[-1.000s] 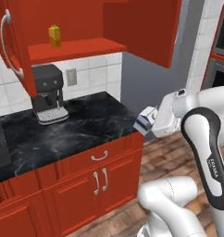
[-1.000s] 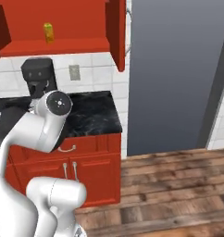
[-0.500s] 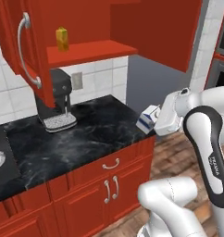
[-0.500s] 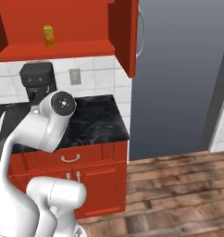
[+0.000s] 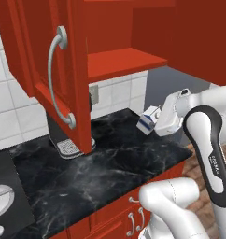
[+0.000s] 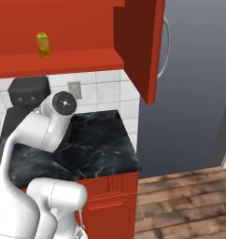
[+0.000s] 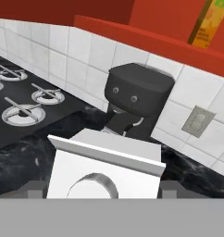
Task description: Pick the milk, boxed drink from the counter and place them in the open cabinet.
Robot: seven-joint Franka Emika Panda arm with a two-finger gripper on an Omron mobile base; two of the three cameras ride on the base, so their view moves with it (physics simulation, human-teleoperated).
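the milk (image 5: 148,120) is up off the counter (image 5: 110,163), held at the end of the gripper (image 5: 154,122) at about 3 o'clock in the left base view, below the right end of the open cabinet's (image 5: 119,60) shelf. the jaws are closed on the carton — in the hand view its white gabled top (image 7: 107,162) sits between the two dark fingertips (image 7: 33,189) at 6 o'clock.

it is a small, light carton with stiff but crushable card walls and a smooth skin, so it could slip or dent under a hard squeeze. the flat side panels below the gable look like the sound place to hold; the sloped top would likely slide out.

the boxed drink (image 6: 43,45) already stands on the cabinet shelf, at 10 o'clock in the right base view and at 1 o'clock in the hand view, above the coffee machine (image 7: 137,99).

hard to make out — how deep the fingers reach down the carton, since its lower body is cut off in the hand view. in the left base view the near cabinet door (image 5: 54,79) hides the left part of the shelf, and the machine's upper half sits behind it.
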